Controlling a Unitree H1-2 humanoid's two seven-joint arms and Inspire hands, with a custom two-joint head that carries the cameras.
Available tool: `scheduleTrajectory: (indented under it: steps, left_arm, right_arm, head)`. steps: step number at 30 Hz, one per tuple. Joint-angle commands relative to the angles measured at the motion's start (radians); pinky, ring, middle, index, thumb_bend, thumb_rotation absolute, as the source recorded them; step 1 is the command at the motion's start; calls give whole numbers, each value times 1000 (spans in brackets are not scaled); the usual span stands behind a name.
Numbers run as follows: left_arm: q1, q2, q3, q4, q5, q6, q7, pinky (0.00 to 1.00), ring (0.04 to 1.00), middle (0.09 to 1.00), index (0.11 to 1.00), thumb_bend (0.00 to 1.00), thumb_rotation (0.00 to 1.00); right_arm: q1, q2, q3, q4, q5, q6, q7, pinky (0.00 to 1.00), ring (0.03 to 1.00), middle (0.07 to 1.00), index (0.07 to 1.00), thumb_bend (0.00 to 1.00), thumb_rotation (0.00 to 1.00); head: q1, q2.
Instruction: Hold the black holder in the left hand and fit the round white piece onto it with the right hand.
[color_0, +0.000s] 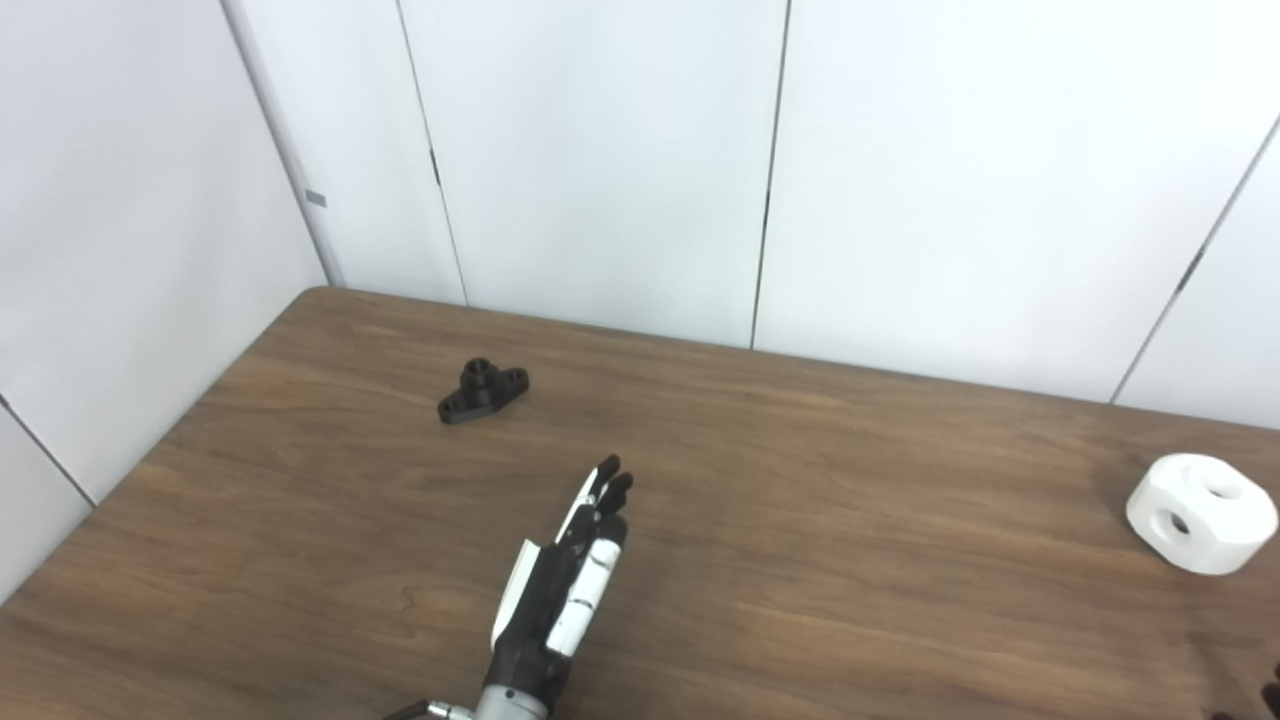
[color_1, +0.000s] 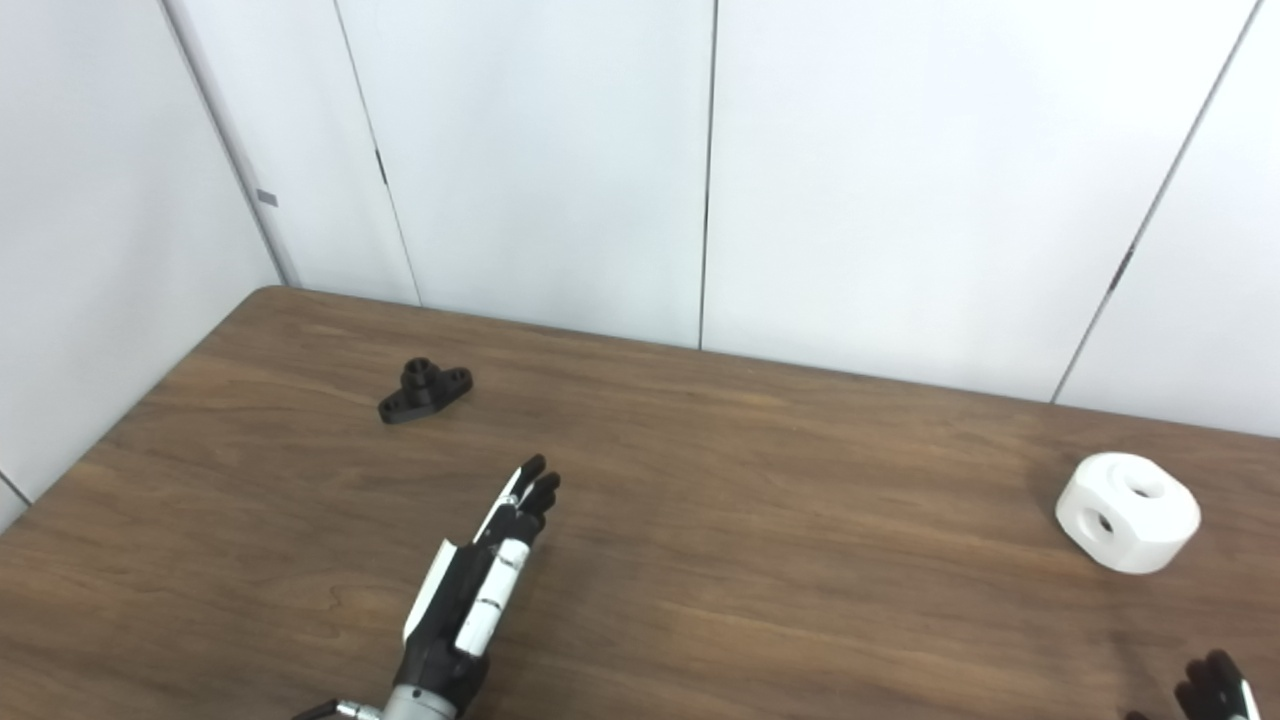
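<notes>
Black holder (color_1: 424, 390) lies on table (color_1: 750, 500), far-left of left hand (color_1: 470, 590), which is empty, fingers extended. Round white piece (color_1: 1128, 512) well right of it. Right hand (color_1: 1215, 690) at bottom edge.

The small black plastic holder (color_0: 483, 390), a flat elongated base with a hole at each end and a short upright round collar at its middle, is lying flat on its base at about ten o'clock in the scene. Its long axis is running diagonally, from lower left to upper right. The chunky round white plastic piece (color_0: 1201, 513), a thick puck with faceted sides, is sitting at about three o'clock, well apart from the holder. One round hole is opening on its top face and another on the side facing left.
</notes>
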Motion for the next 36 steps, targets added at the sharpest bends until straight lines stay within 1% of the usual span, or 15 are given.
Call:
scheduleTrajectory:
  steps: [1, 2, 5, 9, 11, 14, 17, 18, 20, 22, 23, 25, 28, 32, 36]
  left_arm:
    - [67, -15, 10, -90, 71, 39, 22, 939, 939, 941, 981, 517, 566]
    - [62, -11, 19, -118, 91, 69, 21, 951, 937, 937, 978, 535, 488]
    - [31, 10, 50, -189, 155, 149, 15, 919, 917, 922, 970, 571, 424]
    - [-37, 46, 108, -231, 201, 232, 0, 889, 895, 898, 932, 625, 298]
    - [-69, 62, 128, -248, 224, 286, -16, 891, 904, 907, 932, 657, 285]
    - [-111, 83, 154, -260, 247, 352, -32, 851, 900, 900, 926, 691, 258]
    - [-153, 115, 179, -254, 265, 425, -46, 889, 929, 934, 926, 734, 260]
    - [-161, 122, 183, -251, 270, 438, -48, 889, 928, 940, 924, 741, 262]
    - [-190, 160, 196, -232, 300, 464, -52, 876, 922, 937, 923, 732, 259]
    - [-214, 191, 205, -214, 321, 488, -60, 862, 917, 937, 922, 737, 275]
    - [-228, 203, 212, -201, 330, 499, -67, 873, 928, 943, 925, 738, 297]
    - [-250, 216, 226, -174, 336, 510, -77, 903, 957, 961, 930, 748, 333]
    - [-284, 228, 250, -127, 355, 511, -93, 939, 994, 984, 931, 751, 336]
    - [-325, 249, 261, -68, 422, 511, -113, 892, 965, 954, 914, 773, 351]
    - [-360, 265, 264, 0, 445, 511, -109, 866, 947, 936, 915, 807, 352]
  right_arm:
    - [12, 4, 5, 33, -17, 10, -17, 1000, 1000, 1000, 1000, 684, 1000]
    - [10, 3, 5, 36, -21, 8, -18, 1000, 1000, 1000, 1000, 685, 1000]
    - [6, 2, 7, 42, -32, 12, -24, 1000, 1000, 1000, 1000, 717, 1000]
    - [4, 1, 13, 42, -34, 16, -25, 1000, 1000, 1000, 1000, 725, 1000]
    - [5, 0, 14, 41, -33, 16, -25, 1000, 1000, 1000, 999, 724, 1000]
    - [3, 1, 16, 45, -34, 19, -29, 1000, 1000, 1000, 996, 739, 1000]
    - [2, 4, 19, 48, -34, 14, -29, 1000, 1000, 1000, 995, 716, 1000]
    - [2, 4, 19, 48, -37, 13, -31, 1000, 1000, 1000, 995, 716, 1000]
    - [1, 3, 22, 51, -48, 8, -33, 1000, 1000, 1000, 996, 715, 1000]
    - [1, 2, 23, 52, -53, 5, -34, 1000, 1000, 1000, 999, 717, 1000]
    - [1, 3, 23, 52, -52, 2, -33, 1000, 1000, 1000, 1000, 711, 1000]
    - [1, 2, 25, 54, -54, -1, -32, 1000, 1000, 1000, 998, 700, 1000]
    - [2, 2, 28, 52, -59, -1, -32, 1000, 1000, 1000, 995, 693, 1000]
    - [5, 3, 31, 50, -62, -2, -31, 1000, 1000, 1000, 997, 681, 1000]
    - [6, 4, 30, 49, -58, -2, -32, 1000, 1000, 1000, 995, 682, 1000]
  head:
    - [1, 1]
    - [3, 1]
    - [7, -2]
    - [9, -3]
    - [9, -3]
    - [9, -10]
    - [6, -13]
    - [6, -13]
    - [1, -15]
    - [1, -15]
    - [1, -15]
    - [-3, -18]
    - [-7, -17]
    - [-11, -13]
    - [-11, -13]
